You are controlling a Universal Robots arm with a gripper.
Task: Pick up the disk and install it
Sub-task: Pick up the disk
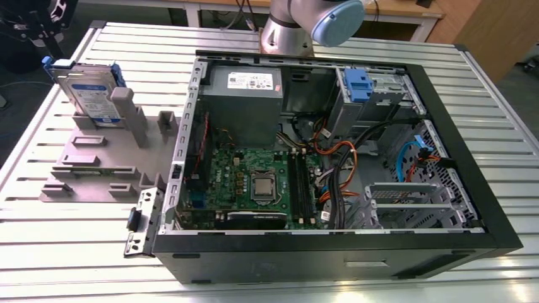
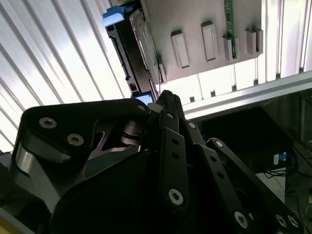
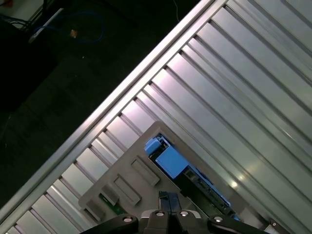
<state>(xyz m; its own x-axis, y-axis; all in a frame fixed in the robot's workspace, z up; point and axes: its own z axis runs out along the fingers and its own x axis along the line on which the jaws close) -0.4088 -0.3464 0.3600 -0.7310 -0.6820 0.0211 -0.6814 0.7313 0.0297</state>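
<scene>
The disk [image 1: 88, 89] stands on edge in a grey fixture [image 1: 93, 165] on the slatted table, at the exterior view's left, its white-and-blue label facing the camera. In both wrist views I look down on its narrow top edge with blue carrier tabs [image 2: 130, 48] [image 3: 171, 162]. My gripper [image 2: 165, 95] [image 3: 168, 199] hangs just above the disk, apart from it. Its black fingertips sit together, shut with nothing between them. The arm's base [image 1: 303, 25] rises behind the computer case.
An open computer case [image 1: 471, 208] lies to the exterior view's right of the fixture, with a grey power supply [image 1: 244, 104], a motherboard [image 1: 252, 183] and a blue-tabbed drive [image 1: 358, 85] in its bay. The table edge [image 3: 122, 97] drops to a dark floor.
</scene>
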